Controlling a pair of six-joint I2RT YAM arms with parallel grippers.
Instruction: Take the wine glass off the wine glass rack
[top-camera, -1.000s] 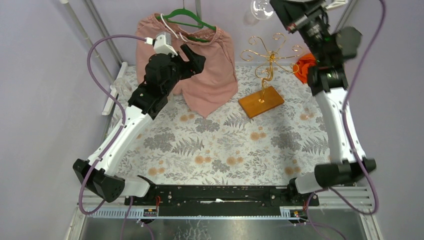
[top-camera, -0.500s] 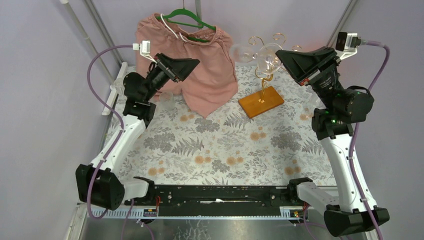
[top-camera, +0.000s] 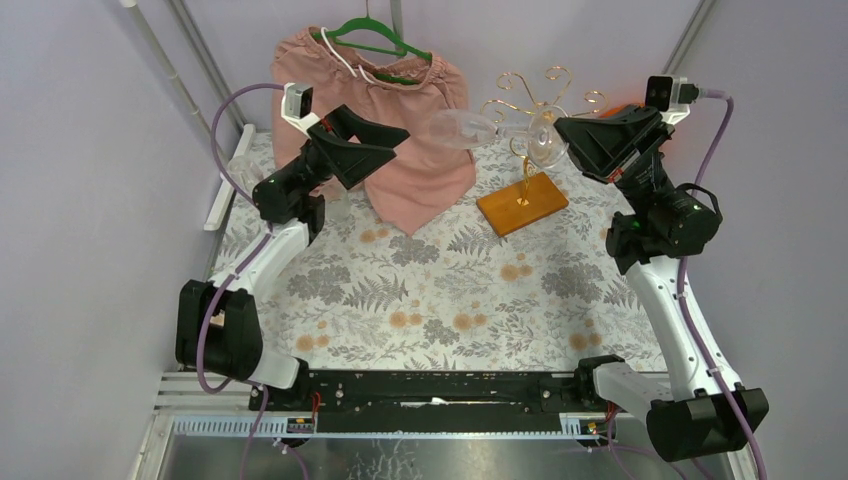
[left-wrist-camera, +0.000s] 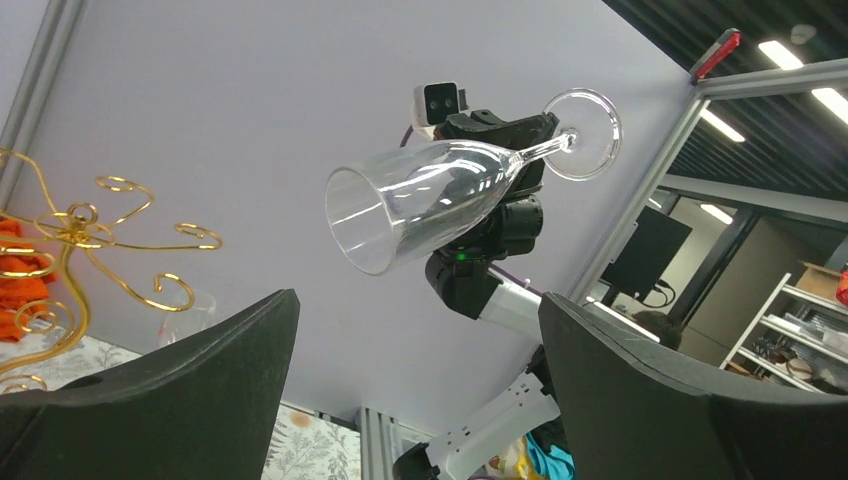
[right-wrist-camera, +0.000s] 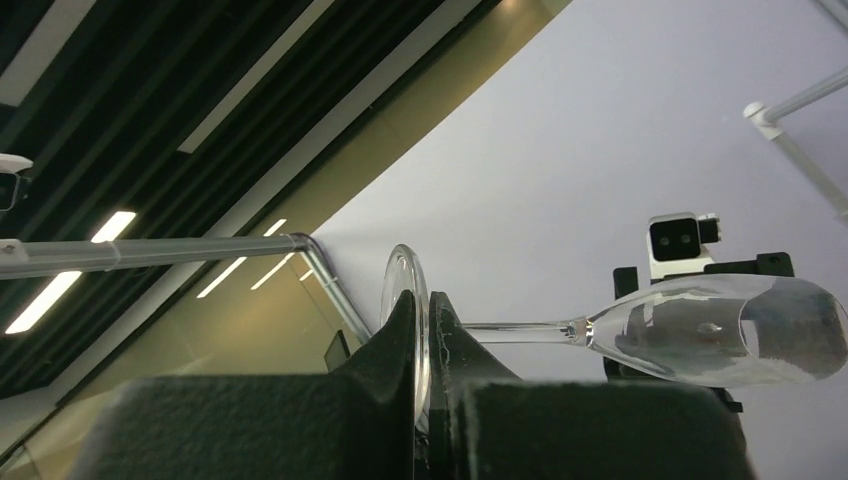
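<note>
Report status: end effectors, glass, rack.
Right end effector shut on wine glass foot. Left end effector open, empty. Glass horizontal, off the wine glass rack.

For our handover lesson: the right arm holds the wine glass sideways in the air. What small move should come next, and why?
Probably ease the left gripper forward until its open fingers flank the bowl. The right gripper pinches only the foot of the wine glass, which lies level, off the wine glass rack, its mouth facing the left gripper.

Top cam looks down; wrist cams tilt up, sharing wine glass (left-wrist-camera: 425, 195).
</note>
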